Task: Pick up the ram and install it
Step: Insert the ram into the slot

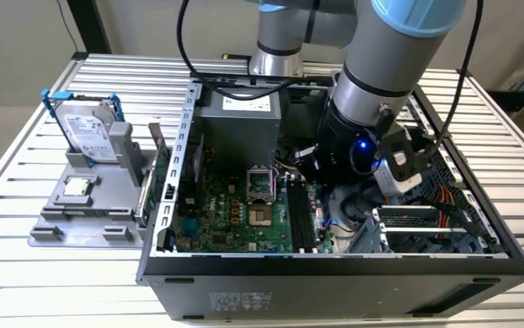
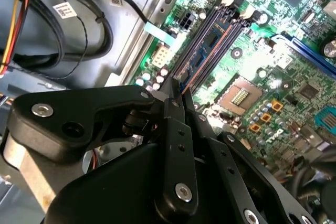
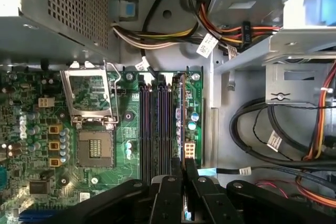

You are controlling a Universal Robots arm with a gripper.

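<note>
Here:
Counter (image 1: 43, 273): ribbed metal slats carrying an open computer case (image 1: 335, 270).
Case: dark sheet-metal box, green motherboard (image 3: 31, 129) inside, with an open square CPU socket (image 3: 94, 148).
Gripper (image 3: 184, 163): black, angular; jaws closed on the ram.
Ram (image 3: 181, 114): slim dark board held on edge above the motherboard, beside four bare dark slots (image 3: 155, 129).

The silver-grey tubular arm (image 1: 380, 75) carries a pale blue joint cap, and black cables run along it. A small blue light glows on its black wrist housing. The matte black end effector (image 2: 176, 98) has linked bars fixed with silver screws.
</note>
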